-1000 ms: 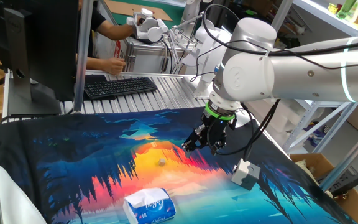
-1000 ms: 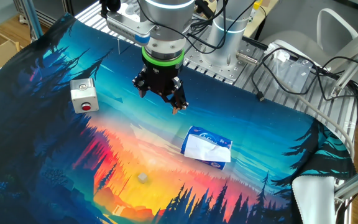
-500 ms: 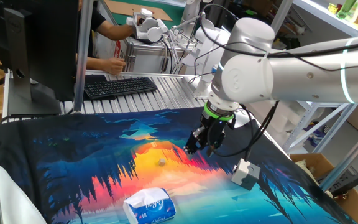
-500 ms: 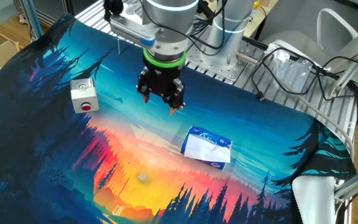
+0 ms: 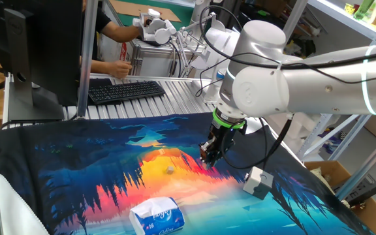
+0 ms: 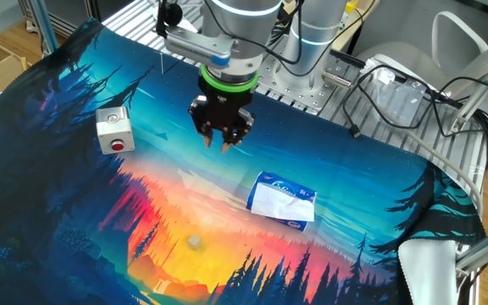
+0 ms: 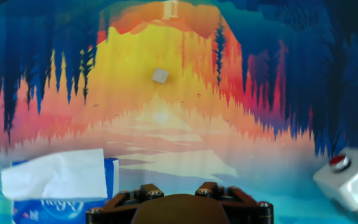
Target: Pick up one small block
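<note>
**The little block sits alone on the orange patch**

The small block lies on the table, on the bright orange part of the picture cloth. In one fixed view it is a bit left of the middle of the frame. In the other fixed view the small block is low in the frame, left of the middle. In the hand view the small block is in the upper middle. Nothing touches it.

The gripper hangs in the air to the right of the block, well apart from it. In the other fixed view the gripper is in the upper middle. Its jaws look close together with only a small gap, and they hold nothing.

A tissue pack lies flat near the middle. A grey box with a red button sits at the left.
</note>
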{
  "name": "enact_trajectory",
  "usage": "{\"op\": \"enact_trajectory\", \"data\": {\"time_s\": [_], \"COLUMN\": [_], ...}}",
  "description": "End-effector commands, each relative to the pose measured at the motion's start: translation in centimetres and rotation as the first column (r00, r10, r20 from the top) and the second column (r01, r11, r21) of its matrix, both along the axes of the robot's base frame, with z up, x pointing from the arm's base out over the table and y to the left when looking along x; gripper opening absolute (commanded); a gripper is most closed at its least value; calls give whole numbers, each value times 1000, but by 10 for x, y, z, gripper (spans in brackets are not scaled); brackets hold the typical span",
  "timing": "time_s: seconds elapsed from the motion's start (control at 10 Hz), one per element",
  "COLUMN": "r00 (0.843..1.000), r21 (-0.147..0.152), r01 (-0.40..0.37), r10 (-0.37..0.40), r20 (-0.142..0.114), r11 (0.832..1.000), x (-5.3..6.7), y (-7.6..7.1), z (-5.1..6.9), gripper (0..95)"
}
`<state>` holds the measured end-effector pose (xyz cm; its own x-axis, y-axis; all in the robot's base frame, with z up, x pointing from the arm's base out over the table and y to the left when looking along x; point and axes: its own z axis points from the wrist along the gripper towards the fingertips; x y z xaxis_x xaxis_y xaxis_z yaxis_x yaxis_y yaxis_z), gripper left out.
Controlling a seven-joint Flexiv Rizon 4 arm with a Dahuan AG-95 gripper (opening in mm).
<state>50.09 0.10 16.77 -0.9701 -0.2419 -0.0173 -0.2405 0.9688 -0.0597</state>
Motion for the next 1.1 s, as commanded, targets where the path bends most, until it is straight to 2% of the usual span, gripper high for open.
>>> {"op": "enact_trajectory", "data": {"time_s": [0.1, 0.6, 1.1], "r00": [1000, 1000, 999], "r21": [0, 3, 6], "r01": [0, 2, 16], "r10": [0, -2, -16], "r20": [-2, -14, -36], "r11": [1000, 1000, 1000], "x": [0, 4, 26], "y": [0, 3, 10], "z": [-1, -6, -23], "gripper": [0, 0, 0]}}
